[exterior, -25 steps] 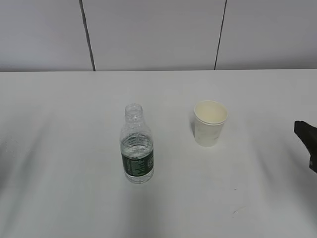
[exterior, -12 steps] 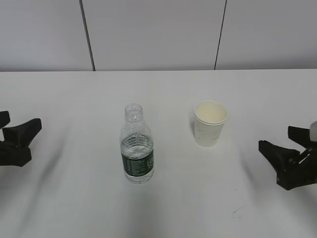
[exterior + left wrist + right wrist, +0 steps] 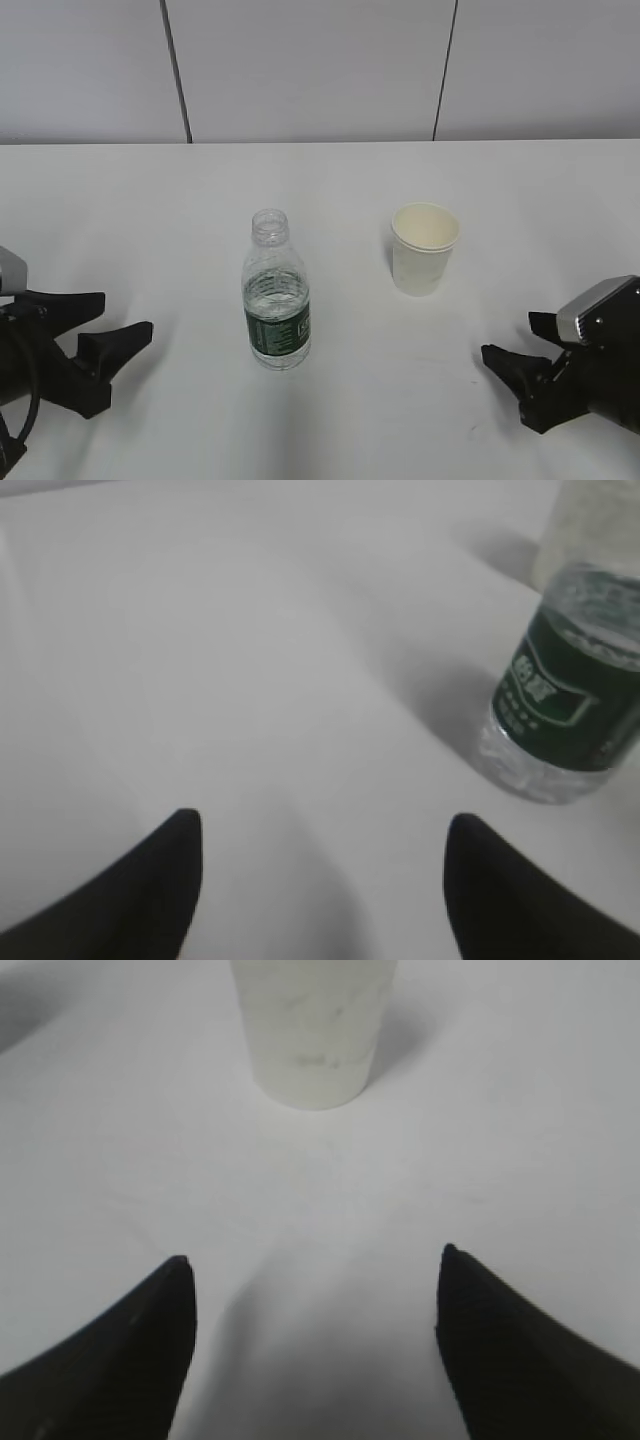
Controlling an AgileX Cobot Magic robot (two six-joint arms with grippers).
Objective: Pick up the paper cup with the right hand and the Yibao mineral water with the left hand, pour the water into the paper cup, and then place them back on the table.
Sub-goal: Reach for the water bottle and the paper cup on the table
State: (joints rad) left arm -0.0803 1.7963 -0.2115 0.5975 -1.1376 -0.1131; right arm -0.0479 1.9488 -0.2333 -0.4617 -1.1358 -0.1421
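The bottle [image 3: 276,292] stands upright near the middle of the table [image 3: 330,170], its neck capless and open. Clear water fills it to roughly the shoulder, above the dark green label band. The paper cup [image 3: 424,248] stands upright to the right of the bottle and a little farther back, well apart from it; its cream inside shows no liquid that can be made out from the exterior view.

The left hand [image 3: 105,330] sits low at the left edge of the table, its two black fingers spread wide and pointing toward the bottle, clear of it. In the left wrist view the bottle [image 3: 570,700] lies ahead and to the right of the spread fingertips [image 3: 180,830]. The right hand [image 3: 525,352] sits low at the lower right, fingers also spread and empty. In the right wrist view the paper cup [image 3: 312,1030] stands straight ahead, centred between the two fingertips [image 3: 455,1265] but beyond them.

Compared with half a second ago, both hands have come farther in over the table toward the middle, the left one nearer the bottle and the right one nearer the cup. The bottle and cup have not moved.
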